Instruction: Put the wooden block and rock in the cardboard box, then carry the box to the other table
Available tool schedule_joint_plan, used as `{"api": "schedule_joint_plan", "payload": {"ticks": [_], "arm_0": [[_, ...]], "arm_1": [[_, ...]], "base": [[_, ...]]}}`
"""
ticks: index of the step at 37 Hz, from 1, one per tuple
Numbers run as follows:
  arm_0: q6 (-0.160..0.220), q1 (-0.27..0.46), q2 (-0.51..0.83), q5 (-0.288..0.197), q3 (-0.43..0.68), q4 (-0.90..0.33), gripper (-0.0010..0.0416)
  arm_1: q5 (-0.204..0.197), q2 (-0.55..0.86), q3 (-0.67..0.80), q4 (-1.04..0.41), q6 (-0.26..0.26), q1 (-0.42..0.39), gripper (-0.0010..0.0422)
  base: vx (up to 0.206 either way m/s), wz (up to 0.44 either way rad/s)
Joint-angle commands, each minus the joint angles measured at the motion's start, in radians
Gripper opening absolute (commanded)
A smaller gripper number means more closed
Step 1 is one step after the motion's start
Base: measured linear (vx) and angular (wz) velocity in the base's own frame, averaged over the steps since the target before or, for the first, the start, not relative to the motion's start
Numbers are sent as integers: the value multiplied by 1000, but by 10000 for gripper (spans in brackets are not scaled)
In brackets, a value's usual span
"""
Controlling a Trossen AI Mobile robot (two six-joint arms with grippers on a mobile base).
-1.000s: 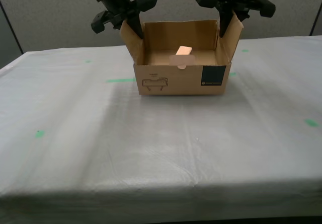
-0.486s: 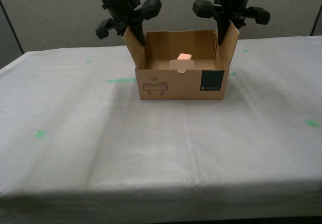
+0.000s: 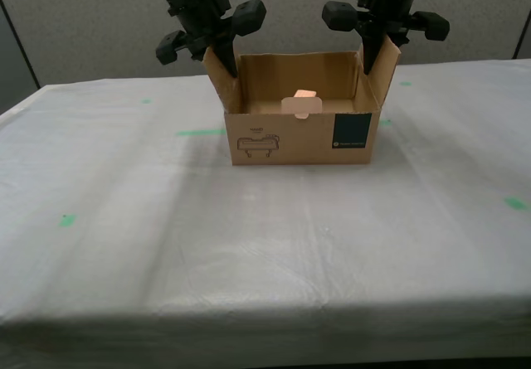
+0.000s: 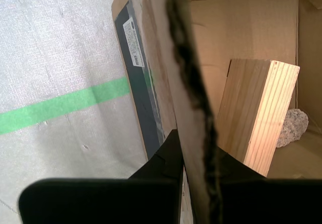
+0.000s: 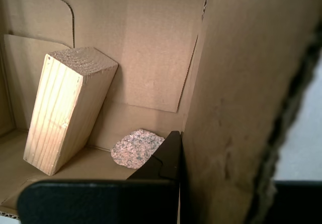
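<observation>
The cardboard box [image 3: 282, 137] stands on the white-clothed table [image 3: 249, 253], its dark label at the exterior view's right. Inside, the wooden block [image 3: 305, 97] leans tilted against a wall. The rock [image 5: 136, 148] lies on the box floor beside it and is hidden in the exterior view. My second gripper [image 3: 220, 58] is shut on the side flap at the exterior view's left, with the flap edge between its fingers [image 4: 168, 156]. My first gripper [image 3: 375, 54] is shut on the opposite flap. The second wrist view shows the block [image 4: 256, 113] with the rock [image 4: 292, 128] beyond it.
A green tape stripe [image 3: 199, 132] runs up to the box's side at the exterior view's left. Small green marks [image 3: 514, 203] dot the wrinkled cloth. A grey partition wall [image 3: 83, 21] stands behind the table. The table's near edge [image 3: 265, 323] runs across the bottom of the exterior view.
The box has sunk a little toward the cloth and shifted slightly to the exterior view's right, both grippers going with it. Over the last half second almost nothing moved.
</observation>
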Motion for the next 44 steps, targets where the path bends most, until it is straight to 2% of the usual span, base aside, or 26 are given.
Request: {"api": "schedule_joint_plan", "payload": {"ticks": [1,21,25,32,44], "arm_0": [[-3,0,0,1,2,6,0],[-6,0,-2,2,2,8,3],[-6,0,-2,4,2,7,11],[-5,0,-2,4,2,5,63],[-5,1,-2,4,2,5,216]], "arm_1": [[15,2,-2,-15,3,-1,0],[15,2,-2,-42,4,1,1],[15,2,-2,-47,4,1,18],[15,2,-2,-49,3,1,75],[15,2,-2,-51,-7,1,170]], "base": [[0,0],[0,0],[0,0],[0,0],[0,0]]}}
